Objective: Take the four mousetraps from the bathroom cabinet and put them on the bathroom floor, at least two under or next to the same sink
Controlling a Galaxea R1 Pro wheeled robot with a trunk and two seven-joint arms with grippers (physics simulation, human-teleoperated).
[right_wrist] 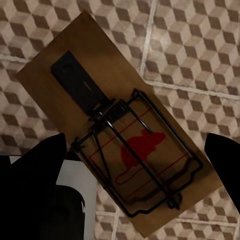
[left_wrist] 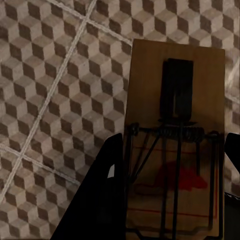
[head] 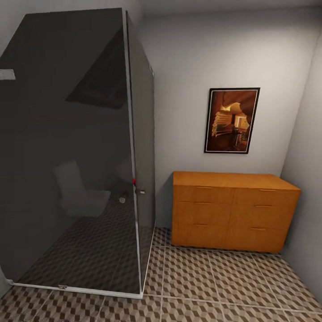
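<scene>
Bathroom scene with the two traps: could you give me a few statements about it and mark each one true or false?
1. The wooden cabinet has all its drawers closed. True.
2. Each wrist camera shows a mousetrap between the fingers, the left gripper with one mousetrap and the right gripper with another mousetrap. True.
3. The floor is plain white tile. False: it has a brown, beige and white cube pattern.
4. A mirror hangs above the cabinet. False: a framed picture in orange-brown tones hangs there.
5. A dark glass enclosure stands beside the cabinet. True.
6. The traps carry a blue fish print. False: it is a red mouse.
</scene>
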